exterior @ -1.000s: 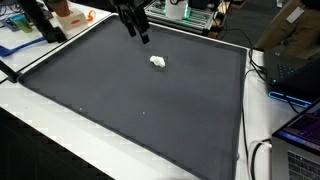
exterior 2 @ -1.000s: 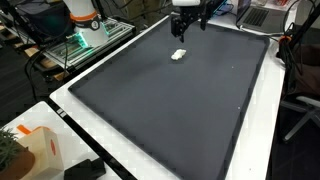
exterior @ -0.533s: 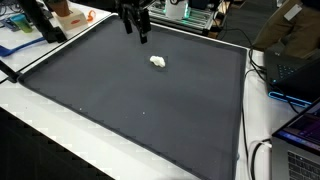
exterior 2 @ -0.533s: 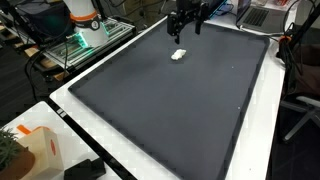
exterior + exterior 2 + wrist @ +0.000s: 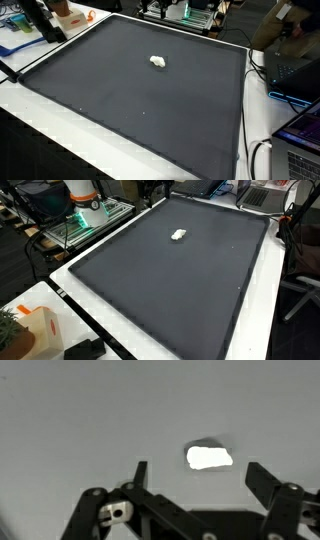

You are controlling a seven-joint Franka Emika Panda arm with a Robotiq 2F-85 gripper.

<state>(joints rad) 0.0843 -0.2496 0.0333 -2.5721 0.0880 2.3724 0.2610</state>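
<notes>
The gripper (image 5: 196,472) hangs near the mat's far edge with fingers (image 5: 258,478) apart, so the white lump lies free on the mat (image 5: 150,110).

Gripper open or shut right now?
Open: in the wrist view the gripper shows both fingers wide apart, holding nothing; the white lump lies beyond them.

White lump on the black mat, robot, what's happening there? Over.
Gripper open, empty, hanging above the mat. White lump lying loose, untouched, apart from the fingers. Nothing between gripper and lump.
</notes>
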